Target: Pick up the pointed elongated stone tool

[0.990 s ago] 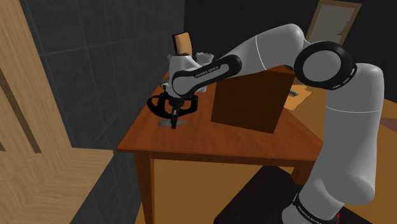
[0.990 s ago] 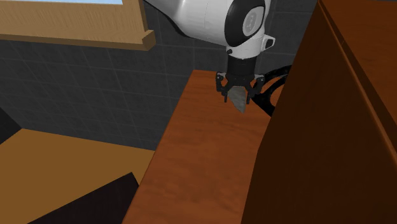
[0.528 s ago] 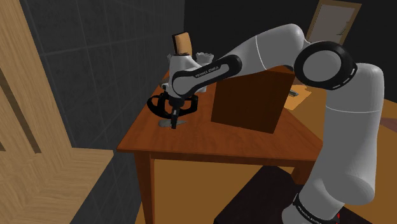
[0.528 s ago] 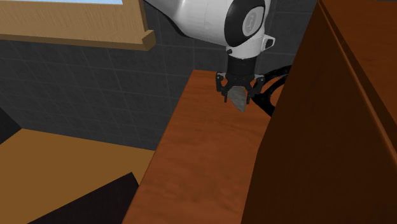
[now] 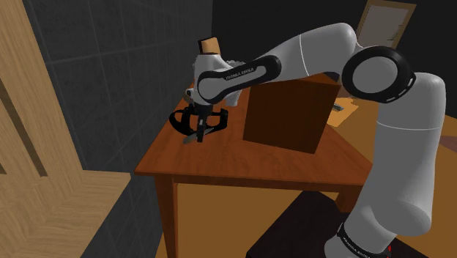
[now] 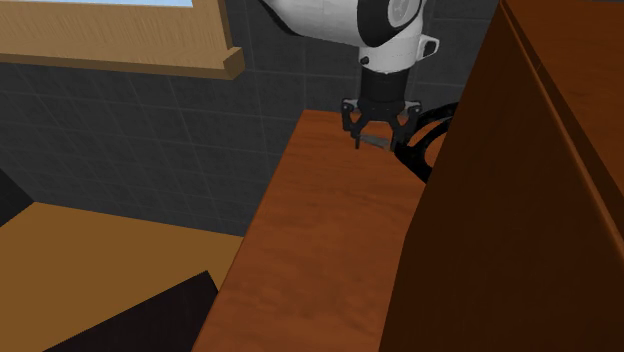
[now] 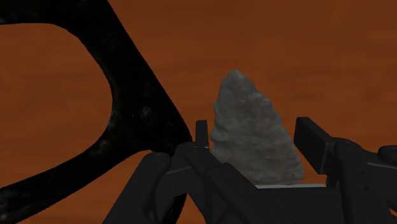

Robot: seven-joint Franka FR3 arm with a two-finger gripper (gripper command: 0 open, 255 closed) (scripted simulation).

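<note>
Okay, starting at the shoulder view's left, the dark tiled wall (image 5: 110,73) is running close along the far-left edge of the table (image 5: 220,165), so that side is offering little room. Moving right, the black curved frame (image 5: 178,119) is lying on the tabletop just beside the gripper (image 5: 199,130). The gripper is pinching the pointed grey stone tool (image 5: 190,138) between its two fingers, tip aiming out sideways. In the wrist view the stone tool (image 7: 245,114) is sitting squarely in the gripper (image 7: 254,133), broad base deep in the clasp, with the black curved frame (image 7: 137,108) curling close beside one finger. In the second exterior view the stone tool (image 6: 371,143) is looking just clear of the table (image 6: 320,250), though that gap is hard to judge. I'd say the pick is nearly there. Doing it well is calling for a straight, slow rise with a firm squeeze, because those tapered sides could be slipping out if the hand is tilting or jerking. Rising straight is also avoiding a snag on the frame. Further right, the tall brown box (image 5: 285,117) is standing near the hand and walling off that side, so a sideways swing is risking a knock. The open room is lying overhead and toward the table's near edge.
</note>
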